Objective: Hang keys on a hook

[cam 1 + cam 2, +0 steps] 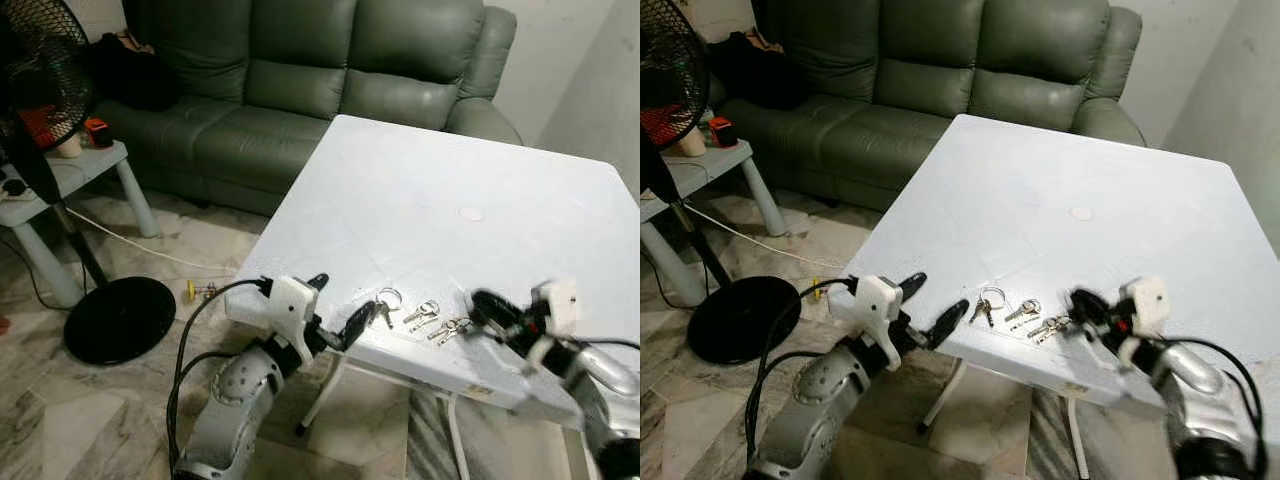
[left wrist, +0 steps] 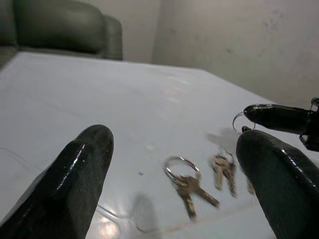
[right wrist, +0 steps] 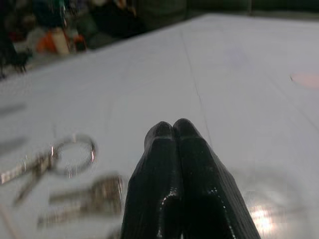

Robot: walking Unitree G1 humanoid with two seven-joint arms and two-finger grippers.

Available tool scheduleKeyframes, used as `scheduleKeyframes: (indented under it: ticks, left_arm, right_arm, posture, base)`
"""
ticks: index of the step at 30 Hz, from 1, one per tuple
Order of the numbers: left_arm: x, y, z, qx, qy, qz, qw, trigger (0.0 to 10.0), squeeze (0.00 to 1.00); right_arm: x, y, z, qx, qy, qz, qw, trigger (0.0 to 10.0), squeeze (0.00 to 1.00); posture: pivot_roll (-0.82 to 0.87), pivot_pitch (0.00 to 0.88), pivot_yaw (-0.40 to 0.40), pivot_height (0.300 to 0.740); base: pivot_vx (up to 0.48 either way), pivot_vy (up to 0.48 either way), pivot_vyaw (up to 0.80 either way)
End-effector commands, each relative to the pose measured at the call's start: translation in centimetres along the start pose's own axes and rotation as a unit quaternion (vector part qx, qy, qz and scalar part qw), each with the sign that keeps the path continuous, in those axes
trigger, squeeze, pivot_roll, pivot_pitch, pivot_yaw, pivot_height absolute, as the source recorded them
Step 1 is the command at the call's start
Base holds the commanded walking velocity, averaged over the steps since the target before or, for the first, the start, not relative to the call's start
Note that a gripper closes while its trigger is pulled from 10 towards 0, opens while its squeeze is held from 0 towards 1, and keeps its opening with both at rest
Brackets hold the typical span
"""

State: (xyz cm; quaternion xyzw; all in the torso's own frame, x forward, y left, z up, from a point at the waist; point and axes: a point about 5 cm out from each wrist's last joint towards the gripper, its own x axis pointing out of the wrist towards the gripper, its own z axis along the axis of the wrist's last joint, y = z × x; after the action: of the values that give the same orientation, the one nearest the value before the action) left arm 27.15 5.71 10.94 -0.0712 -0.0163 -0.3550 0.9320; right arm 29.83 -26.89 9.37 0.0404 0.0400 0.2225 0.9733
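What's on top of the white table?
On the white table lie three small bunches of keys near its front edge, between the left gripper and right gripper, plus a faint round mark. Nothing hides them.

Home living room: sofa, fan

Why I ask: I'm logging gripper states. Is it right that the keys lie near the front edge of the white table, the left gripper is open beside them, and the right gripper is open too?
Not quite. The right gripper is shut: the right wrist view shows its two fingers pressed together. The rest holds: the keys lie near the front edge of the white table, with the left gripper open beside them.
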Motion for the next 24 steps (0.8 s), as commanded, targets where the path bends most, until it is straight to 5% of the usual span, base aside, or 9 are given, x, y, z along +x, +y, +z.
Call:
scheduleKeyframes:
  ticks: [1, 10, 13, 19, 24]
  left_arm:
    - [0.1, 0.2, 0.2, 0.001, -0.003, 0.002, 1.0, 10.0, 0.0]
    - [0.1, 0.5, 0.4, 0.001, -0.006, 0.009, 1.0, 10.0, 0.0]
    - [0.4, 1.1, 0.9, -0.011, -0.021, 0.034, 0.999, 10.0, 0.0]
    - [0.6, 2.5, 2.2, -0.014, -0.053, 0.085, 0.995, 10.0, 0.0]
    - [0.1, 4.2, 4.0, -0.042, -0.086, 0.14, 0.986, 10.0, 0.0]
  right_arm:
    - [0.2, -0.4, 1.1, 0.005, -0.031, -0.022, 0.999, 10.0, 0.0]
    - [1.2, 0.0, 3.1, 0.062, -0.114, -0.05, 0.99, 10.0, 0.0]
    - [2.0, 0.2, 4.7, 0.068, -0.164, -0.113, 0.978, 10.0, 0.0]
    - [2.8, 2.0, 6.1, 0.03, -0.198, -0.15, 0.968, 10.0, 0.0]
    - [3.2, 5.0, 6.7, -0.011, -0.219, -0.158, 0.963, 10.0, 0.0]
  posture:
    - [0.05, 0.018, -0.066, 0.74]
    - [0.06, 0.012, -0.072, 0.74]
    - [0.06, 0.004, -0.077, 0.74]
    - [0.06, 0.0, -0.077, 0.74]
    - [0.06, 0.0, -0.072, 0.74]
  base:
    - [0.0, 0.0, 0.0]
    - [0.0, 0.0, 0.0]
    - [0.0, 0.0, 0.0]
    - [0.0, 0.0, 0.0]
    - [0.0, 0.0, 0.0]
